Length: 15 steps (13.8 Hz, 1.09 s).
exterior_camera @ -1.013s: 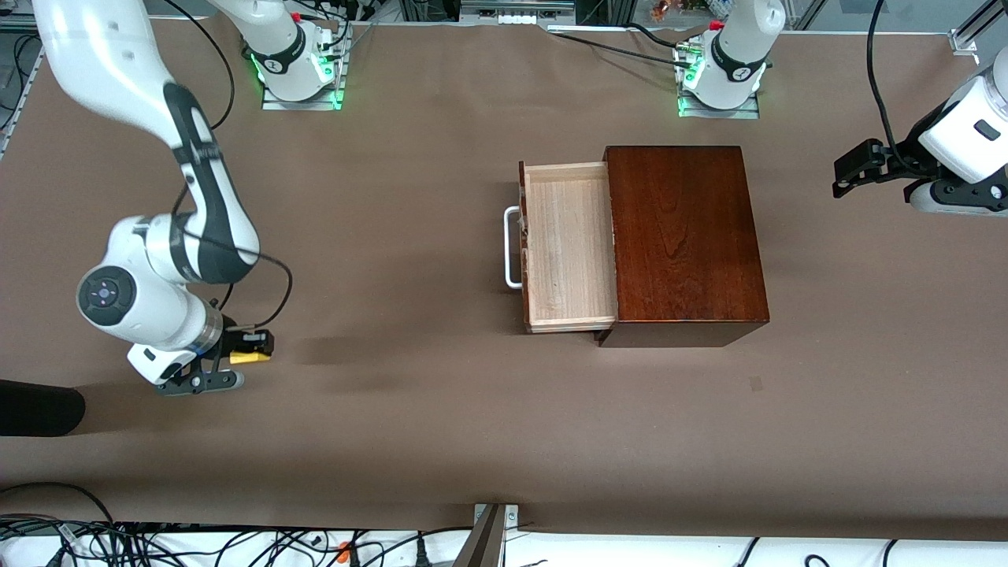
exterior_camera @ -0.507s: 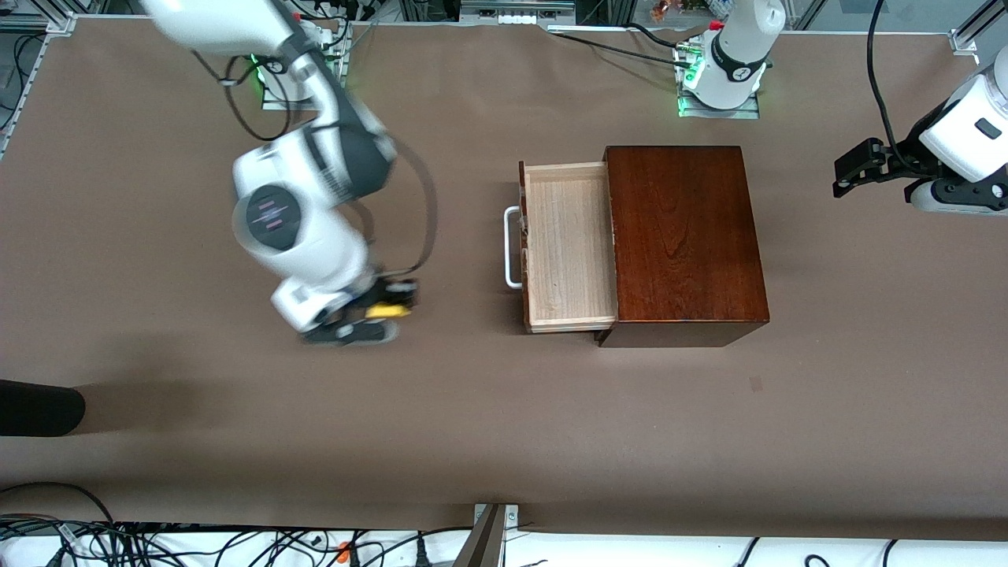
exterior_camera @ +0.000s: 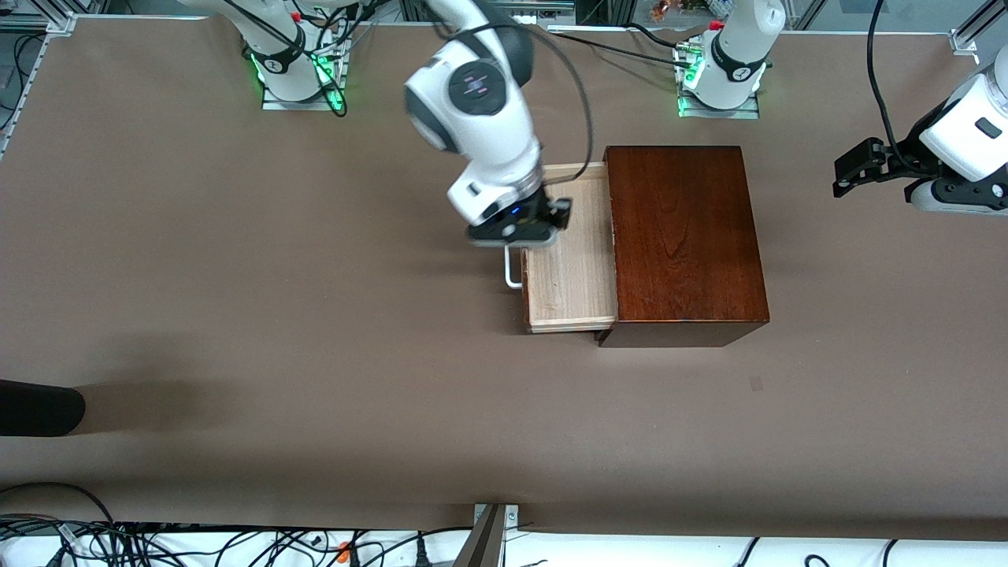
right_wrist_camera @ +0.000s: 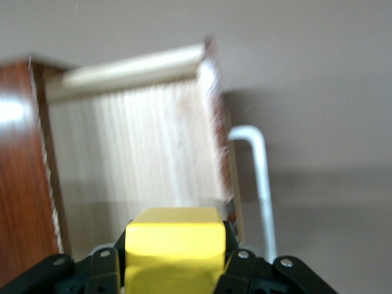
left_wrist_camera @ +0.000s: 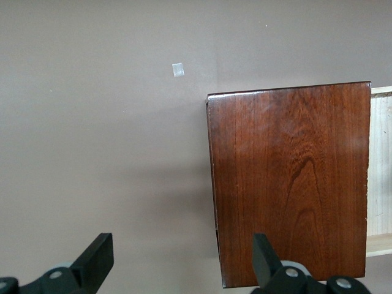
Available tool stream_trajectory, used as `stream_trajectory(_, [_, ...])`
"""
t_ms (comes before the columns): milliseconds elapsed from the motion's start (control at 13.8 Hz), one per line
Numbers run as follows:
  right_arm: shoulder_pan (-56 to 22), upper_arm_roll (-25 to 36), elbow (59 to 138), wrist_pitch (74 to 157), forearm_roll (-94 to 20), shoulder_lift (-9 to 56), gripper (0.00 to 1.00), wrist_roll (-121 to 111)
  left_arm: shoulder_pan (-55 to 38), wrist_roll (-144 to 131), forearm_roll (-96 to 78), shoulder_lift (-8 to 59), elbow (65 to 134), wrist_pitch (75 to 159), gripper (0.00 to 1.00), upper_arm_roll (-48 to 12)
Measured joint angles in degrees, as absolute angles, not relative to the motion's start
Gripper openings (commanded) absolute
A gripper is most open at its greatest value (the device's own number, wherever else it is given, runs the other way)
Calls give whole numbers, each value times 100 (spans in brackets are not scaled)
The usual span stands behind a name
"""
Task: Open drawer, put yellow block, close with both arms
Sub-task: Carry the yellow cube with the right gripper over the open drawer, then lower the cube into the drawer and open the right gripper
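Yellow block (right_wrist_camera: 174, 236) is up in the air, pinched in the jaws of the right gripper (right_wrist_camera: 174, 269), and the wrist view looks straight past it into the drawer. From the front camera the block itself is hidden under the wrist; all you get there is the right gripper (exterior_camera: 526, 228) hanging over the drawer's front edge, above the end of the tray nearer the robots' bases. The jaws are closed tight on the cube, one finger on each side of it.

Drawer (exterior_camera: 571, 264) is pulled out of the wooden box (exterior_camera: 681, 236) toward the right arm's end of the worktop, its pale light-wood floor bare where it shows. The white loop handle (exterior_camera: 512, 277) sticks out from the dark front panel, partly covered by the gripper above it. In the right wrist view that same handle (right_wrist_camera: 260, 177) curves up beside the drawer's front wall, and the glossy brown box (right_wrist_camera: 21, 177) edges the tray.

Over at its own end of the table, the left arm waits. The left gripper (exterior_camera: 862, 167) hangs above the brown worktop (exterior_camera: 315, 315), well apart from the box, jaws spread wide with nothing between them. Its wrist view looks down on the box top (left_wrist_camera: 291, 177) and a sliver of the pale tray (left_wrist_camera: 380, 165).
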<state>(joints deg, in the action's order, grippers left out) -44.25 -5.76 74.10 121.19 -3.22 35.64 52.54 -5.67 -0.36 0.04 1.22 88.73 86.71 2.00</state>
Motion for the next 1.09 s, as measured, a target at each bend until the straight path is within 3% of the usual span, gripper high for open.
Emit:
stream_trajectory(289, [-4757,-566,7486,12158,-208,3776,18,5281,-567,-36,4,122,8873,8671,100,199])
stream_trajectory(651, [-4997,-538,7581,12781,491,4251,21,5479,-567,-36,4,120,8856,8680,100,199])
stream_trajectory(724, [-5015,-538,7581,12871,573,4313,41,5539,-567,-36,4,119,8848,8680,100,199])
stream_trajectory(796, [-5031,-532,7581,12909,606,4334,74,5581,-567,-36,4,119,8843,8682,100,199])
stream_trajectory(868, [-5036,-522,7580,12920,612,4333,95,5642,-567,-36,4,119,8841,8688,100,199])
stream_trajectory(941, [-5036,-516,7577,12949,612,4332,100,5711,-567,-36,4,120,8841,8694,100,200])
stream_trajectory(1086, [-5054,-519,7548,13045,612,4328,100,5790,-567,-36,4,120,8841,8698,100,200])
